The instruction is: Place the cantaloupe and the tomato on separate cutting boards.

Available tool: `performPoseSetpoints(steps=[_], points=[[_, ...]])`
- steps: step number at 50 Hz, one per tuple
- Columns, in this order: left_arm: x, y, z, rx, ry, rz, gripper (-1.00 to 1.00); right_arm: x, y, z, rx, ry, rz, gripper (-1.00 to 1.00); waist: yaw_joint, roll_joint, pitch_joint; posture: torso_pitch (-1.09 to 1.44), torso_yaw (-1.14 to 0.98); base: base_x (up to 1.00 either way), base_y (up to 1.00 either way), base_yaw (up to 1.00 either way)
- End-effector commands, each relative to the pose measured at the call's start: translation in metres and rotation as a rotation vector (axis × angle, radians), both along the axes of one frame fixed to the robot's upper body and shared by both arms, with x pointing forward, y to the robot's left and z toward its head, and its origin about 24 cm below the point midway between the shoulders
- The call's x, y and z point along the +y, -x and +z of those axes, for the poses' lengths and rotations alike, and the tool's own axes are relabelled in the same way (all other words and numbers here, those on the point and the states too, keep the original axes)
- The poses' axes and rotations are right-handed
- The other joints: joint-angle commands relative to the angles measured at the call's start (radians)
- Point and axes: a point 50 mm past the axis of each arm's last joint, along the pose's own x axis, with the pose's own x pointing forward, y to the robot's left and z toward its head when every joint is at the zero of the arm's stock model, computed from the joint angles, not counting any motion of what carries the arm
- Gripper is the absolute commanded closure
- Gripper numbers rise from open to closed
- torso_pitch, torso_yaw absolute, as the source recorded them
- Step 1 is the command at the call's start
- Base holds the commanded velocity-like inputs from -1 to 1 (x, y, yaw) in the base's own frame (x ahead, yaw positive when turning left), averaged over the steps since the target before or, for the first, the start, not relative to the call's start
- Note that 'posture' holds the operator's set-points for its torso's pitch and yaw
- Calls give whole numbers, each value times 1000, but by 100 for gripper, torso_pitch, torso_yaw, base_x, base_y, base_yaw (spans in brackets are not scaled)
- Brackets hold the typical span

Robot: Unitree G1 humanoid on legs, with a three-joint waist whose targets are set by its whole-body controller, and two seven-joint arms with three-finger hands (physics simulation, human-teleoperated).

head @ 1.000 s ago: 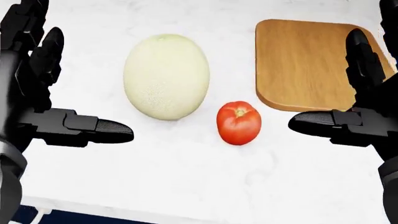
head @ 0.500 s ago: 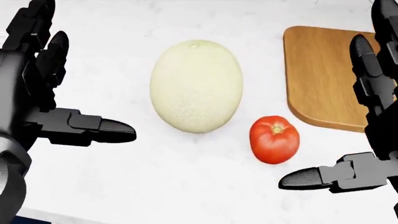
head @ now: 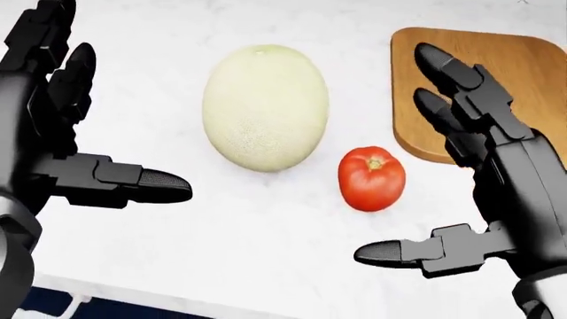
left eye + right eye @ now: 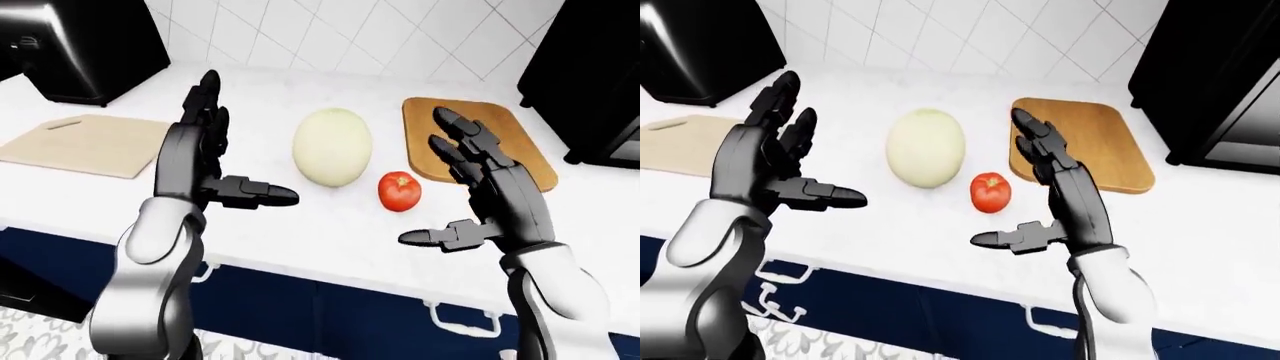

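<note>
Table: a white marble-look table [image 4: 330, 232] with a dark blue cabinet front [image 4: 330, 315] below its near edge and a white tiled wall [image 4: 330, 34] along its far edge.
Cantaloupe: the pale, cream-coloured oval cantaloupe [image 3: 265, 107] lies on the bare table near the middle, on neither board.
Tomato: the round red tomato [image 3: 371, 178] with a green stem scar sits just beside the cantaloupe, toward the near edge and to its right in the head view; a thin strip of table shows between them.
Right board: a brown wooden cutting board with rounded corners [image 4: 1105, 139] lies flat to the right of both fruits, near the tomato but apart from it.
Left board: a pale, light-wood cutting board with a handle slot [image 4: 75, 142] lies flat toward the table's left end, well apart from the fruit.
Left hand: the black three-finger left hand [image 3: 62, 126] is spread open, thumb pointing toward the cantaloupe, holding nothing, above the table left of the melon.
Right hand: the black three-finger right hand [image 3: 483, 189] is spread open and empty; its fingers [image 3: 443, 70] overlap the brown board's left edge in the head view, thumb below and right of the tomato.
Surroundings: a black appliance [image 4: 85, 45] stands at the far left corner, a dark cabinet-like block [image 4: 1210, 75] at the far right.
Open room: bare table between the pale board and the cantaloupe, and along the near edge.
</note>
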Motion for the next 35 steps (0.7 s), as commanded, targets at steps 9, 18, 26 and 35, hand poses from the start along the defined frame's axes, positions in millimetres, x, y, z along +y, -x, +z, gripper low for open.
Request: performPoseSetpoints(steps=[9,18,26,35], points=[[-1,4,13,-84,-5,-3,-100,8,-3,10,-72,34,10,-23,1,1,-20,0,0,0,0,0],[-2,4,13,-83,-7,-4,-100,7,-19,6,-65,42,-16,-29,1,2,-24,0,0,0,0,0],[-2,4,13,-83,-9,-5,-100,5,-31,0,-57,59,-37,-29,1,2,-28,0,0,0,0,0],[-2,5,14,-85,-8,-4,-100,3,-38,-14,-30,81,-52,-25,1,1,-31,0,0,0,0,0]])
